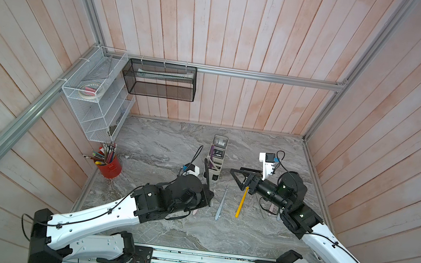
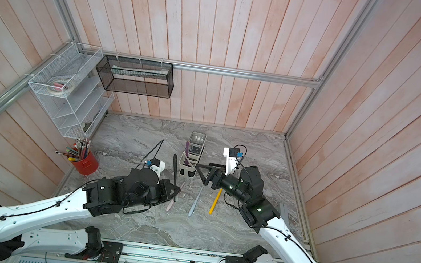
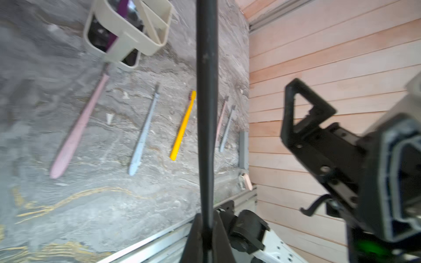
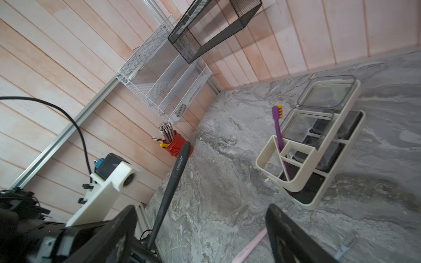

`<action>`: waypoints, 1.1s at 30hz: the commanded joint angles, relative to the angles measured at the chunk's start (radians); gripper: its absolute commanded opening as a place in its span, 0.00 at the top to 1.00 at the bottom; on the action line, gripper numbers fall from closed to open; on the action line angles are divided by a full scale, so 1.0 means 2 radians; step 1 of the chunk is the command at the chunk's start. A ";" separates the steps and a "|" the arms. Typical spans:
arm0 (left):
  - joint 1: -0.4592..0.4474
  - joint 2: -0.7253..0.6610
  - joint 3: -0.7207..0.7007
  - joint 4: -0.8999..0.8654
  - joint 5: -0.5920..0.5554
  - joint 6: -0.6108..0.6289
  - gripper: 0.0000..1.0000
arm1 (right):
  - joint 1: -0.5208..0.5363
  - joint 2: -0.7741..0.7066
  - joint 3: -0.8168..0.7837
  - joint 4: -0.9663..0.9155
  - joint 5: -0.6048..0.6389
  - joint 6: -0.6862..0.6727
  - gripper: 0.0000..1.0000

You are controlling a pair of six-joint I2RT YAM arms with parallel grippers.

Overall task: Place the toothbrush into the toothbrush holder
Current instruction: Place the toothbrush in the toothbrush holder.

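Observation:
My left gripper (image 1: 208, 196) (image 3: 207, 219) is shut on the lower end of a dark grey toothbrush (image 1: 206, 175) (image 3: 206, 91) (image 4: 173, 180), which stands upright just left of the toothbrush holder (image 1: 215, 178) (image 2: 186, 172). The holder (image 3: 157, 46) (image 4: 263, 151) is a cream caddy with several compartments; a purple toothbrush (image 4: 278, 129) leans in one. My right gripper (image 1: 237, 177) (image 2: 202, 170) (image 4: 201, 211) is open and holds nothing, just right of the holder and raised off the table. It also shows in the left wrist view as a black right gripper (image 3: 303, 109).
Loose toothbrushes lie on the marble table: pink (image 3: 77, 129), light blue (image 1: 221, 203), yellow (image 1: 241, 202), and two more near the right wall (image 3: 224, 123). A red pen cup (image 1: 110, 167) stands at the left. A white mesh rack (image 1: 97, 94) and a black mesh basket (image 1: 160, 80) hang on the walls.

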 commanded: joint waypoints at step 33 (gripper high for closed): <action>0.086 0.141 -0.119 0.463 0.083 -0.441 1.00 | -0.018 -0.096 -0.009 -0.104 0.064 -0.008 0.04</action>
